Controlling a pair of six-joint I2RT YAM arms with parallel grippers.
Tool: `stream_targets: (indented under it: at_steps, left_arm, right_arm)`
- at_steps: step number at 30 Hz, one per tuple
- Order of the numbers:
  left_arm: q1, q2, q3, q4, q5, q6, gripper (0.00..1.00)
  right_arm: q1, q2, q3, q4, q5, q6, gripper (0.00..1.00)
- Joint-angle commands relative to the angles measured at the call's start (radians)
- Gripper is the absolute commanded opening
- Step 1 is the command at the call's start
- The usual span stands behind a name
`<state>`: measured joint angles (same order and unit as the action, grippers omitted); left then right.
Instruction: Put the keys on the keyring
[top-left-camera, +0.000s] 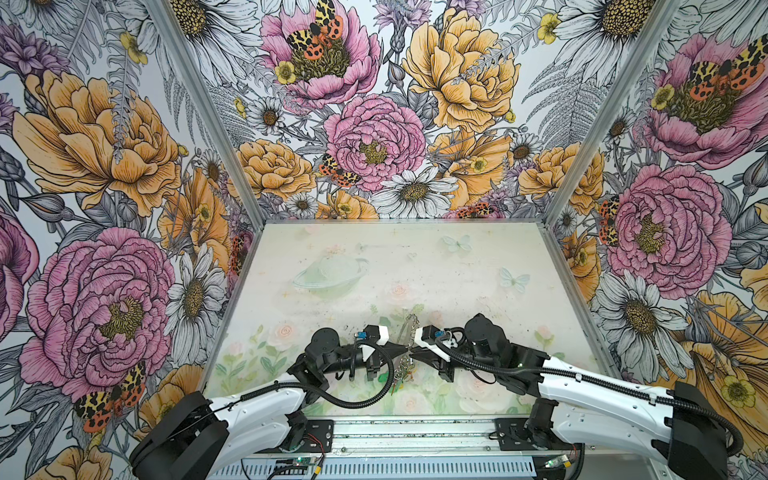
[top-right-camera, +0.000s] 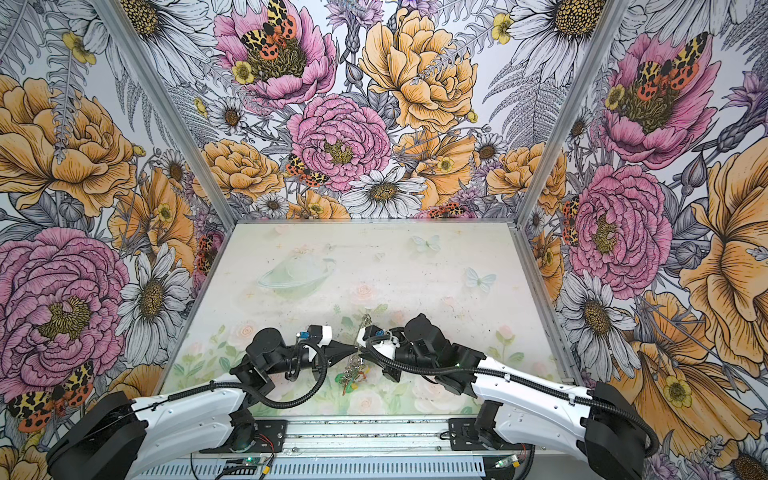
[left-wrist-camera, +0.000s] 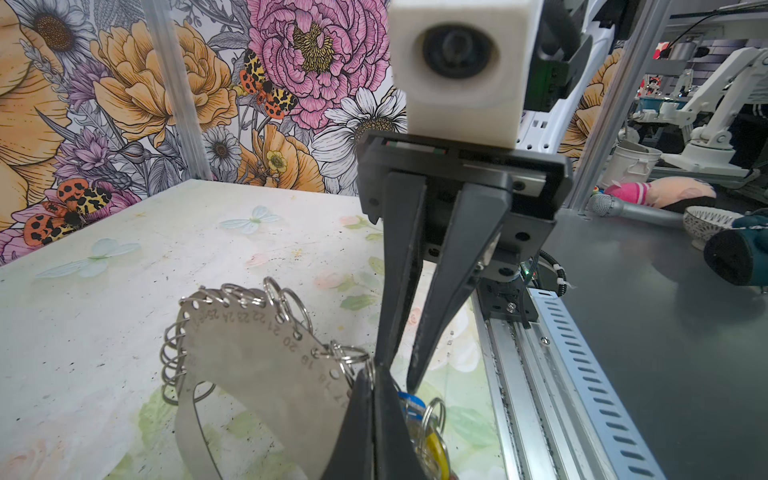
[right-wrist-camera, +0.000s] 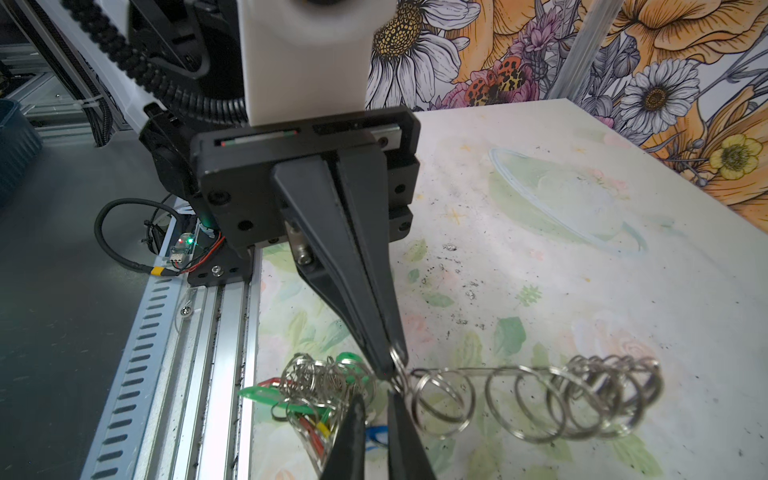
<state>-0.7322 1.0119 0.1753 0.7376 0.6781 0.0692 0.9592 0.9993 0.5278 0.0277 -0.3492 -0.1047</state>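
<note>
Your left gripper (left-wrist-camera: 372, 395) has its jaws pressed together on the rim of the keyring (left-wrist-camera: 257, 357), gripping the flat grey band by the stamped numbers at its low end. In the left wrist view the band stands tilted on edge over the table (top-left-camera: 415, 266), and you can see its wide central hole and the small wire rings (right-wrist-camera: 598, 395) threaded along its border. From the right wrist camera you see the same band edge-on, a thin line with those rings hanging in a row beneath it.

Your right gripper (right-wrist-camera: 376, 399) faces the left one tip to tip, and in both top views the two meet near the front middle of the table. Its jaws stand slightly apart, with a narrow gap showing in both wrist views. You cannot tell whether anything is pinched between the tips.

The keys (left-wrist-camera: 409, 405) sit right at that meeting point. The blue tag hangs just under the right gripper's tips and against the left gripper's finger, and from the right wrist it shows as a scrap of blue (right-wrist-camera: 376, 434) through the gap between the jaws. The key's metal blade is hidden, and you cannot make out which ring, if any, it hangs from.

Just beside it dangles the bunch of keys (right-wrist-camera: 316, 386) with green, red and yellow tags, clustered at the end of the band nearer the table's front rail.
</note>
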Motion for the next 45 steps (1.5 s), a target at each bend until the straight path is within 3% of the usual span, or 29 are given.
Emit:
stream_targets:
  at_steps: [1, 16, 37, 45]
  left_arm:
    - [0.006, 0.007, 0.01, 0.063, 0.06, 0.009, 0.0]
    - [0.011, 0.002, 0.007, 0.054, 0.062, 0.014, 0.0]
    - [0.002, 0.039, 0.023, 0.073, 0.139, 0.009, 0.0]
    - [-0.009, 0.041, 0.034, 0.027, 0.123, 0.033, 0.0]
  right_arm:
    - [0.001, 0.002, 0.014, 0.018, 0.048, 0.001, 0.15]
    - [0.002, -0.002, 0.011, 0.004, 0.078, 0.005, 0.16]
    - [0.002, 0.053, 0.017, 0.06, -0.041, 0.019, 0.14]
    - [0.004, 0.043, 0.021, 0.048, -0.036, 0.014, 0.04]
